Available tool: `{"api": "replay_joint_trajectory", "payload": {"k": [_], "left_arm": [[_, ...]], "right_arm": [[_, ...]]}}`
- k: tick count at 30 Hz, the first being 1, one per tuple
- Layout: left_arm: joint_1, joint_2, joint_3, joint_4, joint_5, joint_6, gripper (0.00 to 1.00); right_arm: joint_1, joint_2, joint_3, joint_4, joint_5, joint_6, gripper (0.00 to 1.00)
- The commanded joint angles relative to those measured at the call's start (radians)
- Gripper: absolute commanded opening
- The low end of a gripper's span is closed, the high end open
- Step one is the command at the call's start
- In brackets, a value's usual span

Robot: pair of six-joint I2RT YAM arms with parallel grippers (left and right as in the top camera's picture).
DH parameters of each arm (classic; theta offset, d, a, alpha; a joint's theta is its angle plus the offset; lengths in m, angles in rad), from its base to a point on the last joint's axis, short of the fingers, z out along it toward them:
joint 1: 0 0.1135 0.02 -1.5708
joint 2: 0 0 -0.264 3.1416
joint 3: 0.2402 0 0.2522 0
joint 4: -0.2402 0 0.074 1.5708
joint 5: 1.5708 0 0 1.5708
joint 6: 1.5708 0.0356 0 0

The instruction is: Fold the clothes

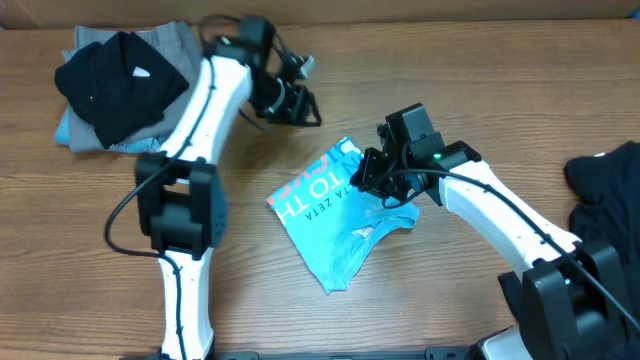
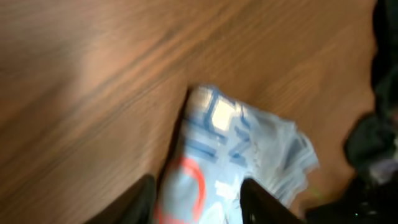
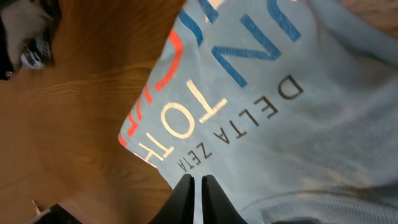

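A light sky-blue T-shirt [image 1: 325, 215] with white and coral-red lettering lies partly folded at the middle of the table, its lower right side crumpled. My right gripper [image 1: 366, 180] hangs low over the shirt's right part. In the right wrist view its fingers [image 3: 197, 182] stand shut, tips over the flat cloth [image 3: 298, 137] by the word ZETA, with no fold pinched between them. My left gripper [image 1: 300, 105] floats behind the shirt's far corner, apart from it. In the blurred left wrist view its fingers [image 2: 198, 190] stand apart, empty, with the shirt [image 2: 249, 143] lying beyond them.
A pile of black, grey and pale blue clothes [image 1: 120, 85] sits at the back left corner. A black garment [image 1: 605, 185] lies at the right edge. Bare wooden table [image 1: 270, 300] lies in front of the shirt.
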Motion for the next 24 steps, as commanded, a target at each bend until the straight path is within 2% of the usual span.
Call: {"api": "replay_joint_trajectory", "payload": {"k": [1,3,5,8,9,15,17,20,23,24], "left_arm": [[0.03,-0.003,0.116,-0.12,-0.049,0.05,0.47],[0.035,-0.003,0.131,-0.169,-0.085,0.087,0.49],[0.035,-0.001,0.124,-0.203,-0.098,0.18,0.56],[0.023,0.002,0.096,-0.198,-0.098,0.261,0.63],[0.01,0.006,0.06,-0.169,-0.098,0.297,0.64],[-0.044,0.012,-0.106,-0.048,-0.094,0.303,0.66],[-0.057,0.012,-0.147,-0.031,-0.089,0.306,0.61],[-0.075,0.012,-0.196,-0.058,-0.095,0.338,0.4],[-0.079,0.012,-0.212,-0.092,-0.105,0.346,0.26],[-0.079,0.012,-0.214,-0.1,-0.108,0.346,0.25]], "right_arm": [[-0.002,0.049,0.017,0.006,0.01,0.024,0.09],[-0.002,0.07,0.017,0.003,0.01,0.024,0.09],[-0.002,0.09,0.017,-0.011,-0.001,0.048,0.09],[-0.002,0.102,0.017,-0.055,-0.028,0.07,0.09],[-0.002,0.102,0.017,-0.125,-0.028,0.104,0.09],[-0.002,0.103,-0.008,-0.285,-0.027,0.102,0.11],[-0.002,0.103,-0.038,-0.271,-0.027,0.104,0.12],[-0.002,0.103,-0.104,-0.222,-0.027,0.135,0.13],[-0.014,0.103,-0.146,-0.2,-0.027,0.174,0.13],[-0.023,0.103,-0.155,-0.196,-0.028,0.185,0.13]]}}
